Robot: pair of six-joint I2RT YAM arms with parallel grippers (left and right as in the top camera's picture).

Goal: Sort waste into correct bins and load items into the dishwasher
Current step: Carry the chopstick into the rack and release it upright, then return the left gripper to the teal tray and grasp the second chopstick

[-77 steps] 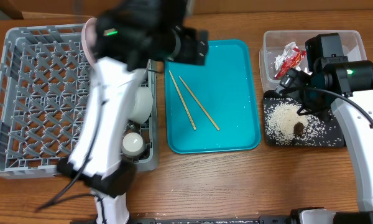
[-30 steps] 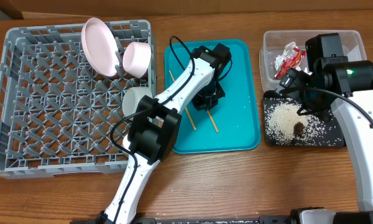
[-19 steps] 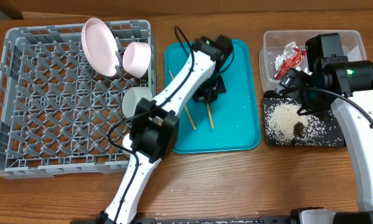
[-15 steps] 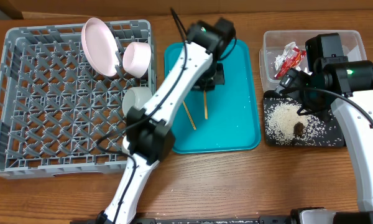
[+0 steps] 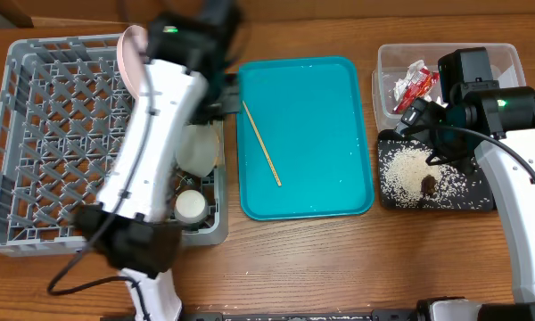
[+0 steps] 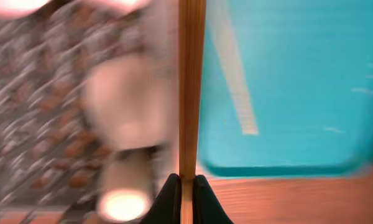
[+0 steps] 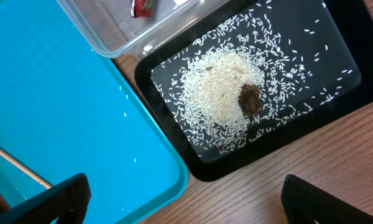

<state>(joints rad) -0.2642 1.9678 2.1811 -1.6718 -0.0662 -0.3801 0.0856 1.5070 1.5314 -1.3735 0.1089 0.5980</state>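
Teal serving tray (image 5: 330, 178): rectangular, rounded corners, raised rim, glossy surface showing small light reflections. Lies flat at the centre of the tabletop, long side running away from the front edge. In the right wrist view its corner (image 7: 81, 124) fills the left half of the picture; in the left wrist view it (image 6: 286, 81) appears blurred on the right.

Tabletop (image 5: 339, 259): brown wood with visible grain, bare along the front edge and in the strips either side of the tray. Also seen in the right wrist view (image 7: 286, 186) at lower right.
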